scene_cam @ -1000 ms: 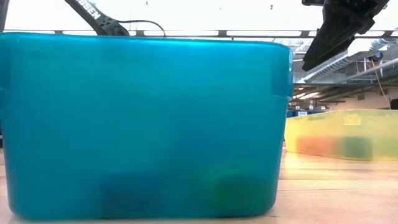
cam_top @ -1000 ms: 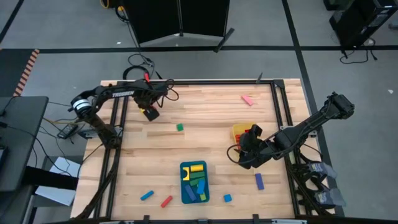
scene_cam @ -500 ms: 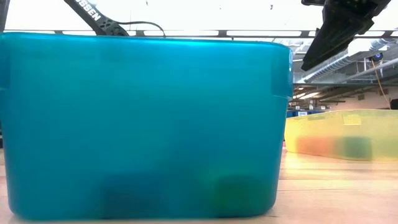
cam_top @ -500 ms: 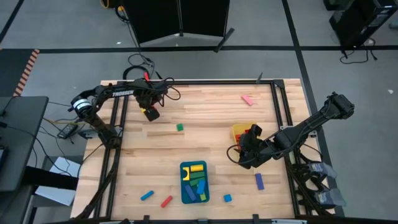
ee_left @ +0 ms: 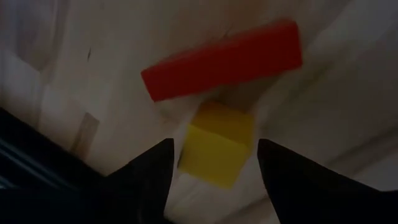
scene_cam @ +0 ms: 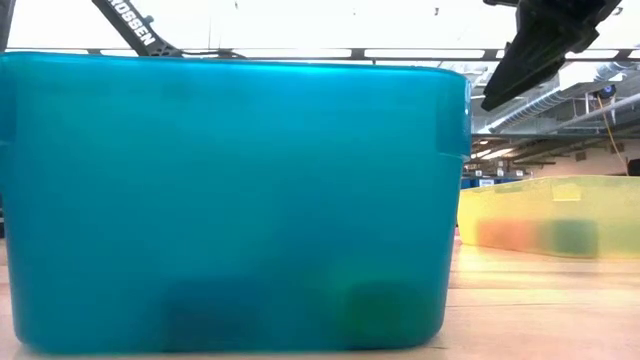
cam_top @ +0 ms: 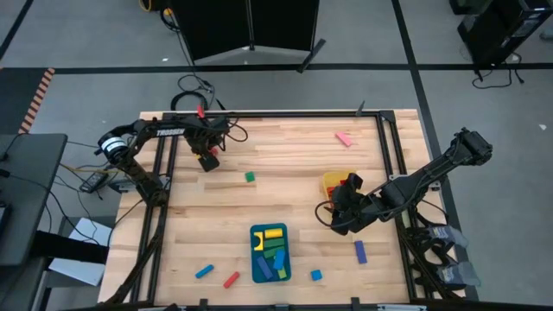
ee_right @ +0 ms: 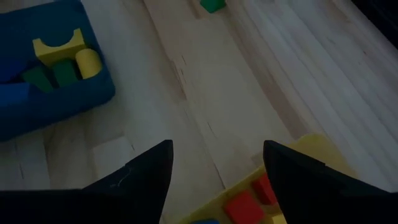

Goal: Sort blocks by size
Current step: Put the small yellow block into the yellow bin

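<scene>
The left gripper [ee_left: 211, 163] is hovering over the far-left part of the table [cam_top: 285, 155], its fingers spread, with a small yellow cube [ee_left: 216, 144] lying between them and a red bar [ee_left: 222, 60] close to the cube just beyond. In my judgement it is lining up to pick the cube, a small piece meant for the yellow bin [cam_top: 333, 182]; the next move is calling for a straight descent and a close that takes the cube alone without nudging the red bar. The right gripper [ee_right: 214, 168] is waiting open and empty beside the yellow bin at the right, where red pieces are showing inside. The blue tray [cam_top: 256, 263] at the near centre is holding longer blocks. Others are lying loose: a green cube [cam_top: 250, 177] mid-table, a pink bar [cam_top: 344, 138] far right, and a blue bar [cam_top: 359, 251] near right
</scene>
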You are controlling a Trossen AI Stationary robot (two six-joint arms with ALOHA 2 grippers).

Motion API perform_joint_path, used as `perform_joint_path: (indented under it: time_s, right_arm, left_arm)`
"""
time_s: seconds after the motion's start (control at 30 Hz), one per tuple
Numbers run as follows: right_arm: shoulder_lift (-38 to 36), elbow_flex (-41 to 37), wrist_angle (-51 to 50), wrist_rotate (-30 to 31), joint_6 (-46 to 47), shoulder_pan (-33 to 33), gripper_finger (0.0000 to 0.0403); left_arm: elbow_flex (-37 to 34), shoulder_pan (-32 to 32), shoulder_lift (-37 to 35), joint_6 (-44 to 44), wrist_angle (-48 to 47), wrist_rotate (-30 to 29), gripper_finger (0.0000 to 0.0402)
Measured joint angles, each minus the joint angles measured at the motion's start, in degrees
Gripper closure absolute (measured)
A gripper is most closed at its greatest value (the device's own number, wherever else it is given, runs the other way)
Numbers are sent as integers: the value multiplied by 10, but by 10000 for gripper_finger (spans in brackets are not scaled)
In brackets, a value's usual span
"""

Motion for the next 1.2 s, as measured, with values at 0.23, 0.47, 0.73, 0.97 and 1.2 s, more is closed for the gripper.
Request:
perform_joint_path:
  time_s: [0.23, 0.47, 0.73, 0.97, 1.2]
  right_arm:
    - [0, 0, 11, 0, 0, 0, 147]
    - [0, 0, 20, 0, -3, 0, 146]
    - [0, 3, 21, -10, -4, 1, 151]
    - [-5, 63, 24, 5, -107, 9, 154]
    - [-6, 159, 76, 116, -305, 2, 161]
  left_arm:
    - [-26, 5, 0, -1, 23, 7, 192]
    - [-38, -2, -5, -31, 27, 10, 261]
    - [-29, -53, -71, -82, 4, 57, 261]
    - [-23, -199, -194, -198, 195, 83, 261]
    - [-23, -309, -97, -226, 584, 73, 261]
